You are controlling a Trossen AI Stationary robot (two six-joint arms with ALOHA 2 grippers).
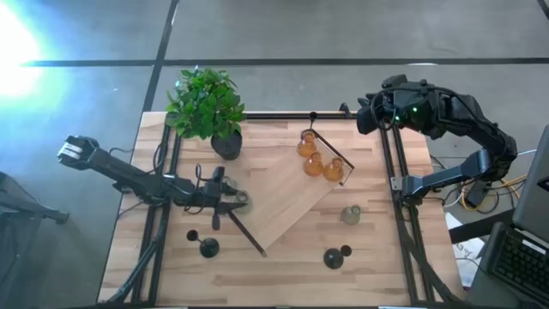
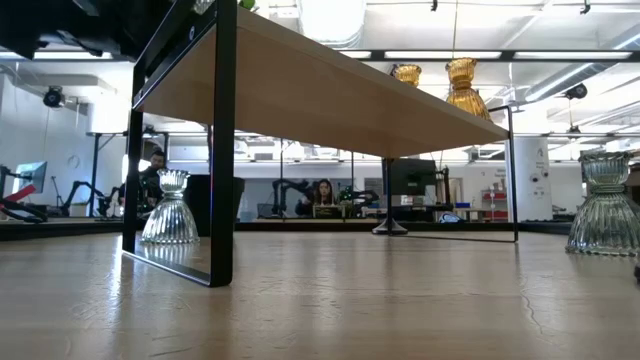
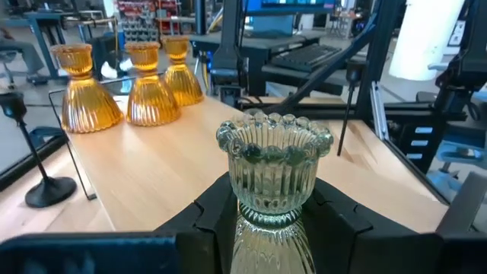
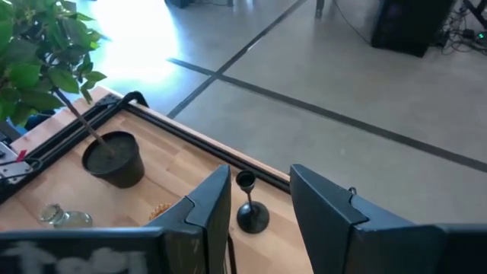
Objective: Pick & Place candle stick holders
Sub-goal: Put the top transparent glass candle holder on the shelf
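**A:** Wooden table (image 1: 283, 283) from above: three amber holders (image 1: 314, 155) sit on the raised shelf (image 1: 283, 202), so what's left?

**B:** Left wrist: left gripper (image 3: 266, 221) is clamped on a green-grey holder (image 3: 272, 171). Right wrist: right gripper (image 4: 259, 199) is apart, idle.

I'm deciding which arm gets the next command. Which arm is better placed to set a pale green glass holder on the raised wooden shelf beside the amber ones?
Left. The left gripper is shut on a pale green holder at the shelf's edge. The right gripper is open at the table's far right corner.
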